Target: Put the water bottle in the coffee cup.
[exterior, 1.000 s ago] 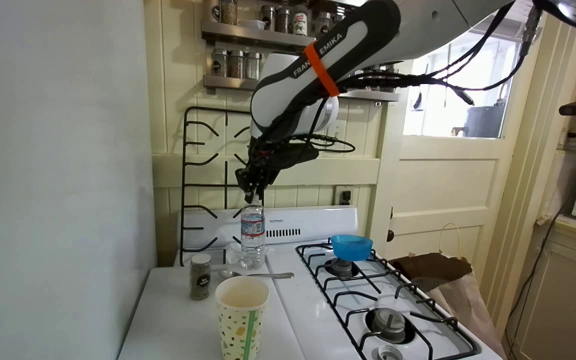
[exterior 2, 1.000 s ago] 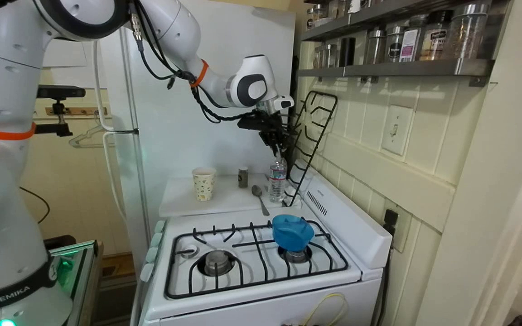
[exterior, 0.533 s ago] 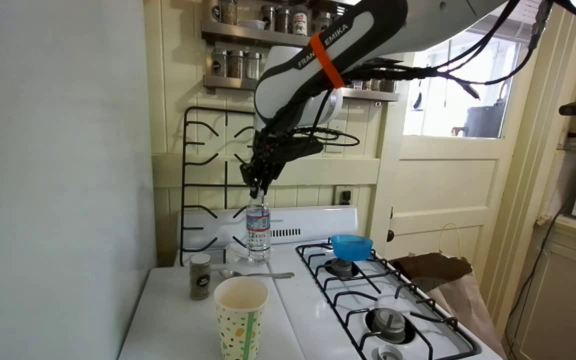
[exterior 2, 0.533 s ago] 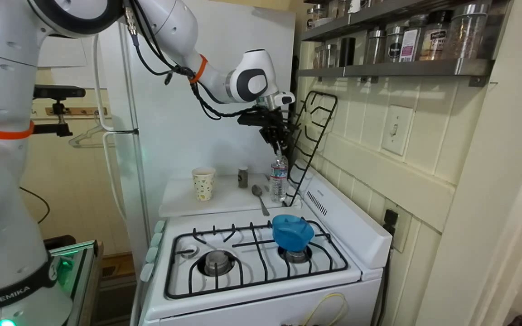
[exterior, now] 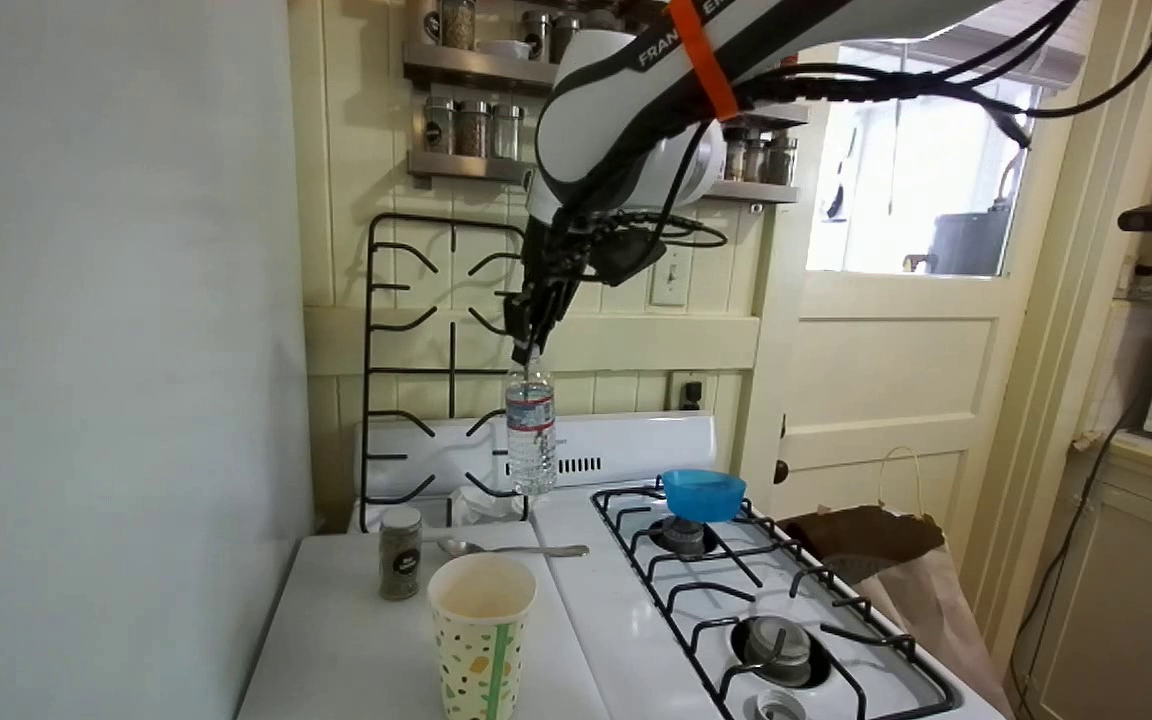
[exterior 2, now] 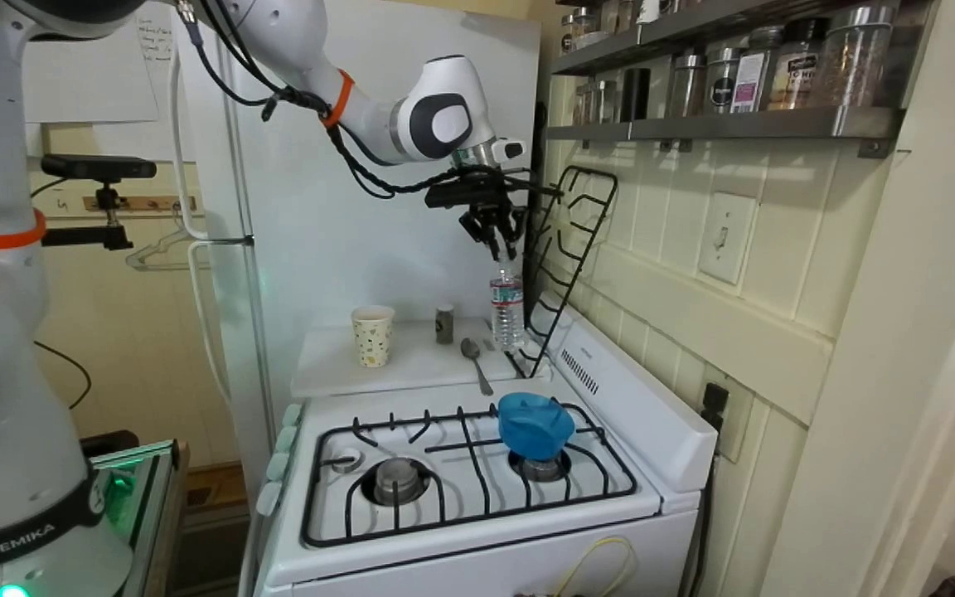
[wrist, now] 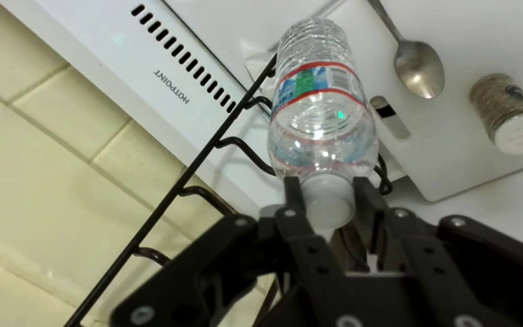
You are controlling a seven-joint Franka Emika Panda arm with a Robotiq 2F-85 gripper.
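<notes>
The clear water bottle [exterior: 533,430] hangs upright in the air over the back of the stove side, with its red and blue label showing in both exterior views [exterior 2: 507,307]. My gripper [exterior: 526,352] is shut on the bottle's pale cap from above, also seen in an exterior view [exterior 2: 504,255]. In the wrist view the fingertips [wrist: 328,182] sit on both sides of the cap, and the bottle body [wrist: 320,104] extends beyond them. The coffee cup [exterior: 484,640], cream with coloured specks, stands upright on the white counter, its mouth open; it also shows in an exterior view [exterior 2: 373,336]. It is outside the wrist view.
A spice jar [exterior: 400,555] and a spoon [exterior: 566,551] lie between bottle and cup. A black grate [exterior: 452,370] leans on the wall behind the bottle. A blue bowl [exterior: 704,495] sits on the stove. The fridge [exterior: 116,350] borders the counter; spice shelves [exterior: 476,165] hang above.
My gripper has risen with the bottle in it, lifting it off the surface. In an exterior view, arm and bottle have also shifted right. The cup has stayed essentially in place.
</notes>
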